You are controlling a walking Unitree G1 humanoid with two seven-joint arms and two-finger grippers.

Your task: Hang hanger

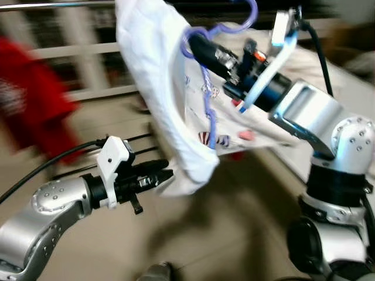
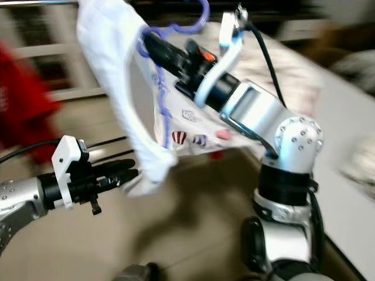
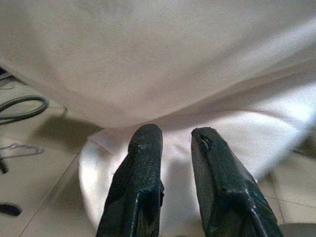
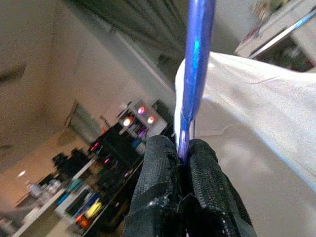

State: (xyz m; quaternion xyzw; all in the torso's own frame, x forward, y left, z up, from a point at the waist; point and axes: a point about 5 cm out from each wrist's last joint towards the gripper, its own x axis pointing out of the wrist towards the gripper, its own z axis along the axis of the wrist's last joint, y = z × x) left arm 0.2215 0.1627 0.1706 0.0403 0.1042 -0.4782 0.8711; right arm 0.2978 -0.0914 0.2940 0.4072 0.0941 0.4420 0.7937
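Two grippers up. Left gripper [image 1: 161,174]: jaws slightly spread, tips at lower hem of white garment [image 1: 158,88], gripping nothing. Right gripper [image 1: 196,42]: jaws pinching blue hanger [image 1: 206,88], hook [image 1: 249,17] uppermost, still well away from rail [image 1: 58,4]; right arm nearer for hanging.
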